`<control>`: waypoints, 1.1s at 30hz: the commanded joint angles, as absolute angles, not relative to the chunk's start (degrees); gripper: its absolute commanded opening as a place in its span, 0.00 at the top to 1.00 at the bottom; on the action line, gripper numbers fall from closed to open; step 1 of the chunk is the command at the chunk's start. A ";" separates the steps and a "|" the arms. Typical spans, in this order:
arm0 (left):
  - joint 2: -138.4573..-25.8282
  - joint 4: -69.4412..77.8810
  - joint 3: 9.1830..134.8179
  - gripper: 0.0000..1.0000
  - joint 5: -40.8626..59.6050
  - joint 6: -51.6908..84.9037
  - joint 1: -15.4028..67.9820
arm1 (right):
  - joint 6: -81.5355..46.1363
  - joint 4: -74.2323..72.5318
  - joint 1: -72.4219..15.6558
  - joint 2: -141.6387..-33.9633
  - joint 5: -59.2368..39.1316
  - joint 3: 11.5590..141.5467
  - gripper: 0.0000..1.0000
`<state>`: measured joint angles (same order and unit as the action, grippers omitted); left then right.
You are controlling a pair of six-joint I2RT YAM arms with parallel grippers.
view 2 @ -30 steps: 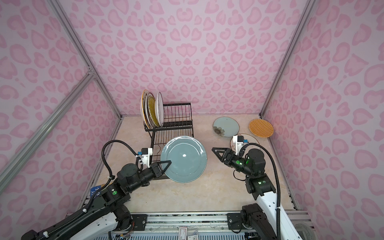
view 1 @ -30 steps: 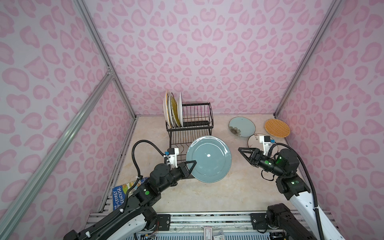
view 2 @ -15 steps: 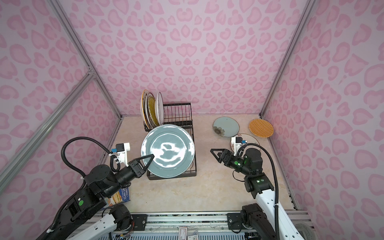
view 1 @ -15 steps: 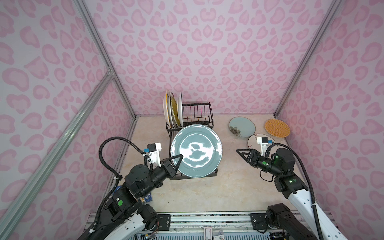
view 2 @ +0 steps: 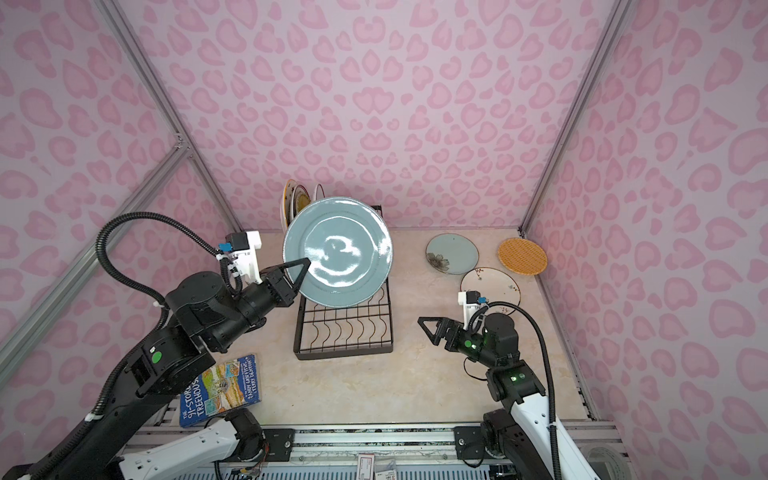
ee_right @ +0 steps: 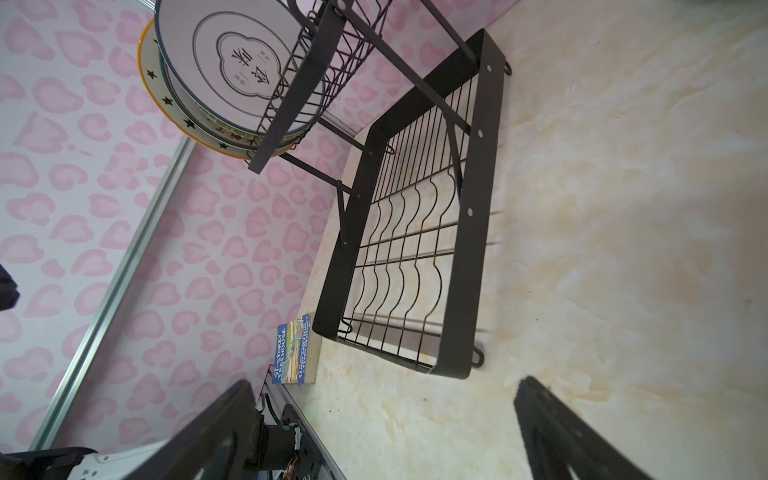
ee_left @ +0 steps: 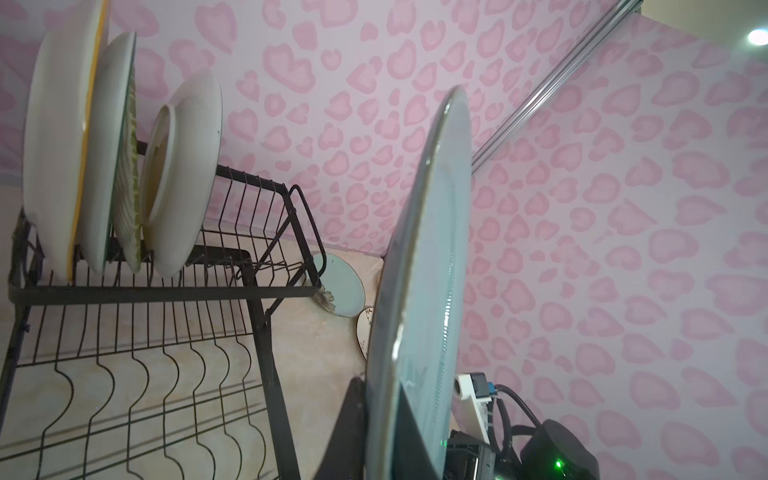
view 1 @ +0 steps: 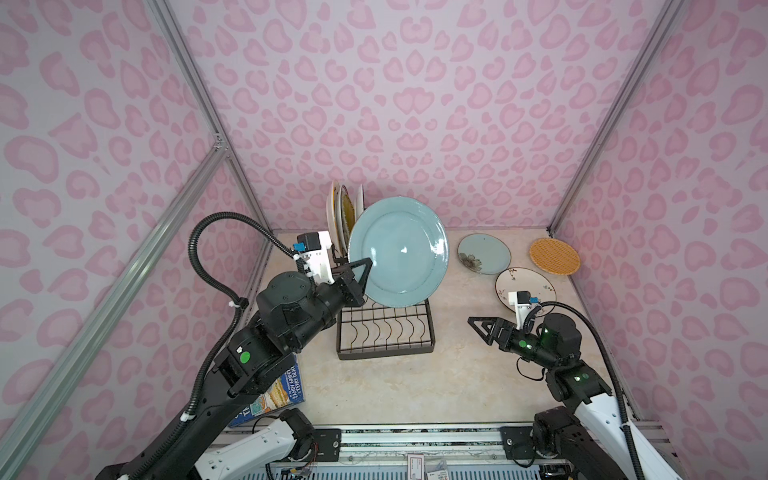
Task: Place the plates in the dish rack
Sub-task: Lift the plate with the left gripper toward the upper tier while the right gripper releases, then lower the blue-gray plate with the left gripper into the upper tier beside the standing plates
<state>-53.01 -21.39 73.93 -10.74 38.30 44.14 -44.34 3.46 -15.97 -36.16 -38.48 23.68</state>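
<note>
My left gripper (view 1: 365, 266) (view 2: 305, 266) (ee_left: 382, 415) is shut on the rim of a large grey-blue plate (view 1: 399, 251) (view 2: 338, 251) (ee_left: 419, 291). It holds the plate tilted nearly on edge above the black wire dish rack (view 1: 384, 332) (view 2: 343, 332) (ee_left: 166, 286) (ee_right: 415, 249). Four plates (view 1: 343, 216) (view 2: 297, 203) (ee_left: 83, 145) (ee_right: 232, 62) stand in the raised tier. On the table at the right lie a pale blue flowered plate (view 1: 484, 253) (view 2: 451, 253), a white printed plate (view 1: 525, 286) (view 2: 494, 289) and an orange woven-look plate (view 1: 554, 256) (view 2: 523, 256). My right gripper (view 1: 473, 322) (view 2: 422, 322) (ee_right: 386, 380) is open and empty, right of the rack.
A blue printed book (view 1: 282, 390) (view 2: 220, 390) (ee_right: 295, 349) lies at the front left beside the rack, partly under my left arm. Pink patterned walls close in the table on three sides. The rack's long lower tray holds nothing.
My left arm has lifted the grey-blue plate up and back over the rack, toward the raised tier, and tipped it more upright. The right gripper has stayed to the right, apart from the plate.
</note>
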 commanded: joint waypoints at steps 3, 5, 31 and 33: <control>-58.60 -16.79 81.04 0.96 -18.70 32.93 44.12 | -42.08 5.01 -21.24 -35.00 -34.29 23.79 0.03; -61.17 -16.84 83.31 0.96 -20.92 31.09 44.38 | -41.92 6.18 -24.16 -33.90 -30.99 24.32 0.03; -90.47 -2.98 101.65 0.96 -67.80 -6.70 49.92 | -45.82 10.81 -30.99 -24.51 -21.03 22.64 0.03; -91.13 -1.45 101.11 0.96 -68.09 -9.28 49.68 | -45.88 11.16 -30.98 -23.94 -20.88 22.47 0.03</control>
<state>-90.50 -12.27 100.55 -63.66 -2.59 49.93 -45.47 11.94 -30.87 -24.38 -21.28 22.90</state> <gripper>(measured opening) 0.106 0.974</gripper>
